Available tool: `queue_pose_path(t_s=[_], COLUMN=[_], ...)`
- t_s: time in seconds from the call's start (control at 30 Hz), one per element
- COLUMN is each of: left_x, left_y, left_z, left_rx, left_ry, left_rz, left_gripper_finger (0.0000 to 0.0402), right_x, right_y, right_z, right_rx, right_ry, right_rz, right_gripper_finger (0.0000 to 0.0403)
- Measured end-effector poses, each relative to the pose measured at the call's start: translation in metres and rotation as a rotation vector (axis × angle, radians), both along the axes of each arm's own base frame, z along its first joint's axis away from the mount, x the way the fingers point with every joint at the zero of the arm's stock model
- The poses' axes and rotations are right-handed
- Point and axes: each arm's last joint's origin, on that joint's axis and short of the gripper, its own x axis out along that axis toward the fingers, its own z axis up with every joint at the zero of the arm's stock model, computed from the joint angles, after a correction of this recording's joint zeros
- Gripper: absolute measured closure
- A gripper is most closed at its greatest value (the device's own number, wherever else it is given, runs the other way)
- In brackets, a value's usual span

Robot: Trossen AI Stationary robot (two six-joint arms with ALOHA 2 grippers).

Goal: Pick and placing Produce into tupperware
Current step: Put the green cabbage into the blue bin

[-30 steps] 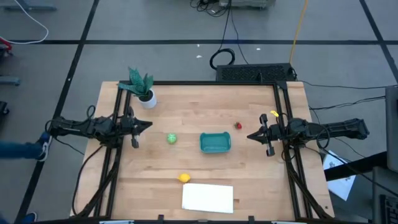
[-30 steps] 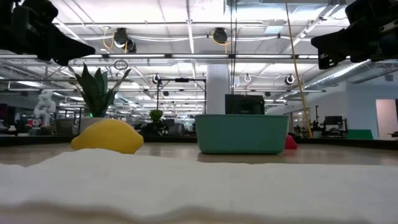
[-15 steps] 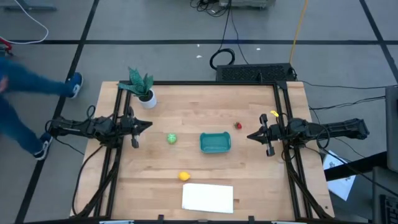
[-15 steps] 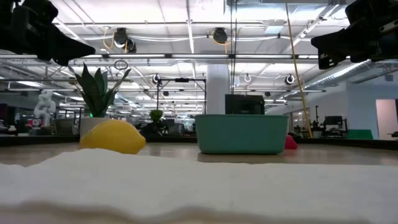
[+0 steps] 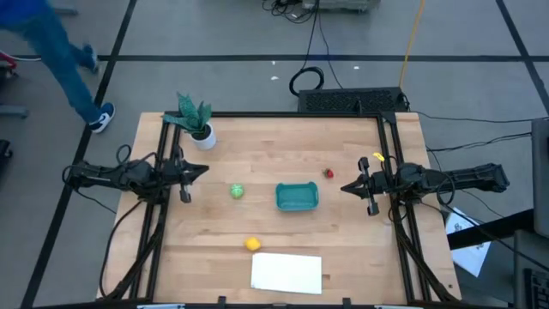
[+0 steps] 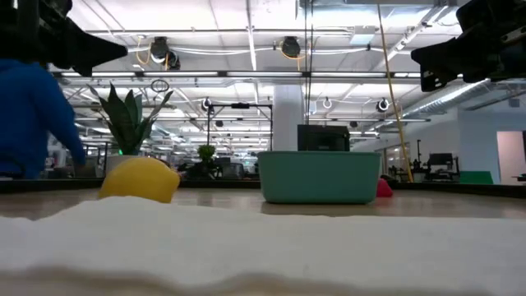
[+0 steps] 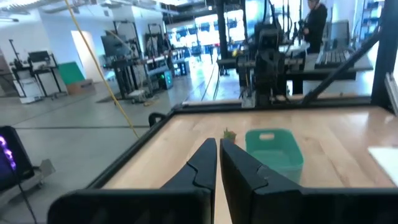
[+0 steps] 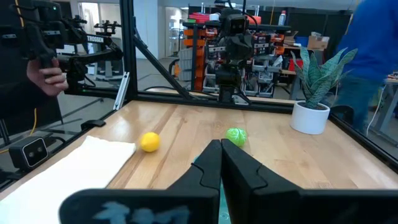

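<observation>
Nothing has been picked yet: all three toy pieces lie loose on the wooden table (image 5: 283, 146) and the teal tub (image 5: 297, 196), sitting just right of the frame's centre in the high view, looks empty as far as can be seen. The round green piece (image 5: 237, 190) lies just left of the tub, the yellow lemon (image 5: 253, 245) lower down near the top edge of the white sheet (image 5: 286, 273), and the small red piece (image 5: 328, 173) up and right of the tub, close to its corner. The left gripper (image 5: 204, 172) hovers at the left-centre of the frame with its fingers pressed together, empty; the right gripper (image 5: 345, 188) hovers at right-centre, likewise closed on nothing. These toys are probably light, hard and smooth, so they may roll or squirt out of a pinch; each seems best taken across its widest middle, from above, with jaws opened first. The red piece looks smallest and likely the fiddliest. The tub probably slides easily if bumped.
</observation>
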Motion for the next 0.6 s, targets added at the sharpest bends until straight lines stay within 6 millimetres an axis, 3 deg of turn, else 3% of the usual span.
queue_pose_path(t_s=[0.3,0.6], left_x=[-0.0001,-0.0001], left_y=[0.0,0.0], left_z=[0.0018,0.0022], left_rx=[-0.002,-0.038], left_ry=[-0.018,-0.031], left_rz=[0.0,-0.002], left_gripper_finger=[0.0376,0.0376], right_x=[0.0,0.0], right_y=[0.0,0.0], right_z=[0.0001,0.0], right_rx=[-0.004,-0.113], right_ry=[-0.001,-0.015], right_rz=[0.0,0.0], right_gripper_finger=[0.0403,0.0403])
